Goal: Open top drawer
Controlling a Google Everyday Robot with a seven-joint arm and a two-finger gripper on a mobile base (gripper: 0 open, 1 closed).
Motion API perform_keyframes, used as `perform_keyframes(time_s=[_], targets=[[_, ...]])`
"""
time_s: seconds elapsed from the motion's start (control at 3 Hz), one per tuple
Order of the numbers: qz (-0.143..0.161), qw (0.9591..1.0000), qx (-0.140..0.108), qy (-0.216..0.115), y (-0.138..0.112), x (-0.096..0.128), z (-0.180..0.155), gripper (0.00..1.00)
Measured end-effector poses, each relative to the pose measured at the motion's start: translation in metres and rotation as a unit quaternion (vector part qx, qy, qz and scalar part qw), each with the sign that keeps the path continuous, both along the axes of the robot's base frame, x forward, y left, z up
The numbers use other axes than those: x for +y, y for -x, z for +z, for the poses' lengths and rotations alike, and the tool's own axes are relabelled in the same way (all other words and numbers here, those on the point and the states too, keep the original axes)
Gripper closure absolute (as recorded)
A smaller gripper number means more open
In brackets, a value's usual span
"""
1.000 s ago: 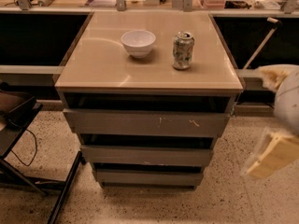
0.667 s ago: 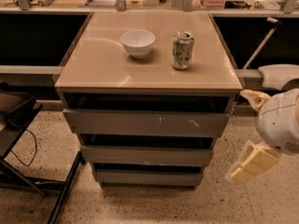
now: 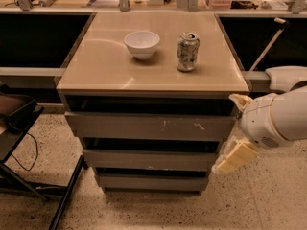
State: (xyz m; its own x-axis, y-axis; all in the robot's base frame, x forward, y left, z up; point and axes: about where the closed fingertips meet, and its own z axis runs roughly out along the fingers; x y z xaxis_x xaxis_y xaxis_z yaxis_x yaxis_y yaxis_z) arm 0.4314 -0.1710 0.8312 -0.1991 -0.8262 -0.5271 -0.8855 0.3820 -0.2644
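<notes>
The top drawer [image 3: 144,126] is the widest of three grey handle-less fronts in the cabinet, with small pale scratches right of centre. A dark gap shows between it and the beige cabinet top [image 3: 96,66]. My gripper [image 3: 227,133] is at the right end of the top drawer front, beside the cabinet's right front corner. Its two cream fingers are spread apart, one [image 3: 238,100] near the cabinet top's corner and the other lower down, level with the second drawer. It holds nothing.
A white bowl [image 3: 142,43] and a drink can [image 3: 187,51] stand on the cabinet top. Two narrower grey drawers [image 3: 148,159] sit below the top one. A dark chair or stand [image 3: 19,128] with a cable is at the left. A counter runs behind.
My gripper has moved left from the far right edge of the view up to the right end of the drawers. The drawers, bowl and can have not moved.
</notes>
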Motion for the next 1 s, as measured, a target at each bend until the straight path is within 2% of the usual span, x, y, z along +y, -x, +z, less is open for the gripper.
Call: perform_keyframes(time_s=[0.33, 0.67, 1.0], targets=[[0.029, 0.9995, -0.007, -0.008, -0.011, 0.022, -0.016, 0.00], [0.067, 0.9977, -0.013, 0.001, -0.044, 0.065, -0.034, 0.00], [0.066, 0.9977, -0.013, 0.001, -0.044, 0.065, -0.034, 0.00]])
